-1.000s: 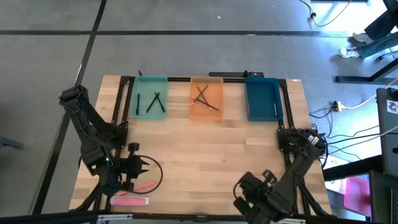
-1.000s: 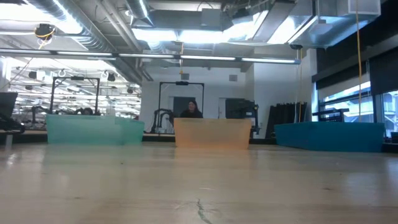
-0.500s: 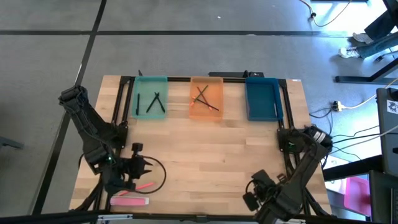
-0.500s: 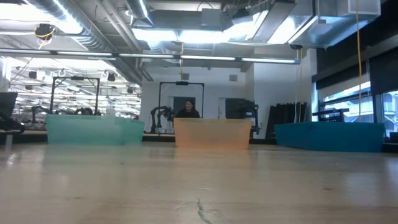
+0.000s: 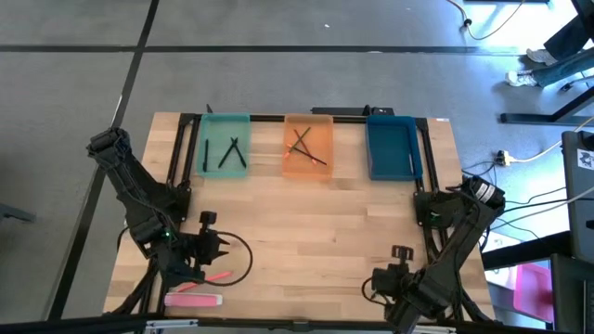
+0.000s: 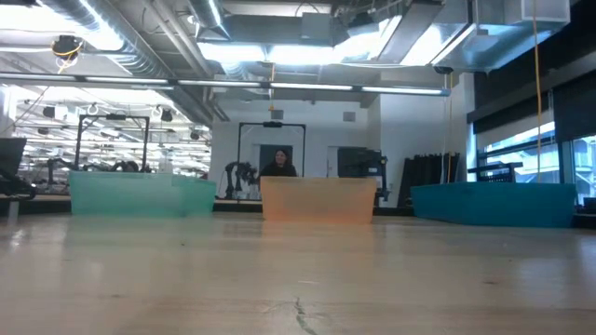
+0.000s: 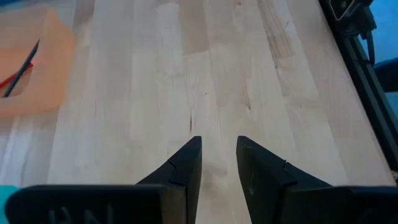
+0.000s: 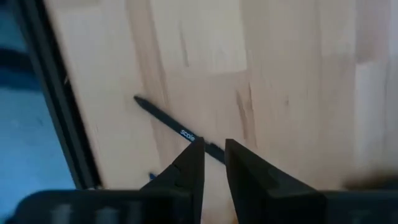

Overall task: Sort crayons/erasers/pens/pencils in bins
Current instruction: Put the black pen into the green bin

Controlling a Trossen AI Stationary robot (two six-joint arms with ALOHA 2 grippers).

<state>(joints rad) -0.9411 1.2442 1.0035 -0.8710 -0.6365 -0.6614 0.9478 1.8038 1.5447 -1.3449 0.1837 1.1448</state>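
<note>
Right gripper [image 8: 213, 149] over black pen [image 8: 177, 130], front right corner of table [image 5: 316, 213]
Fingers narrowly parted, not gripping, lined up to pick; left gripper [image 7: 217, 152] open, empty, idle near eraser [image 5: 193, 299]

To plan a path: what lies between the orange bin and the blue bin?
Only bare table between orange bin and blue bin, seen in the high view.

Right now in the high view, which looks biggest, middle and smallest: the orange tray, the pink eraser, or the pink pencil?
1. Translucent orange plastic tray: clearly largest.
2. Flat pink rectangular eraser with a white part: much smaller.
3. Slim pink pencil: looks smallest and thinnest, but the left arm partly hides it, so that is unsure.
</note>
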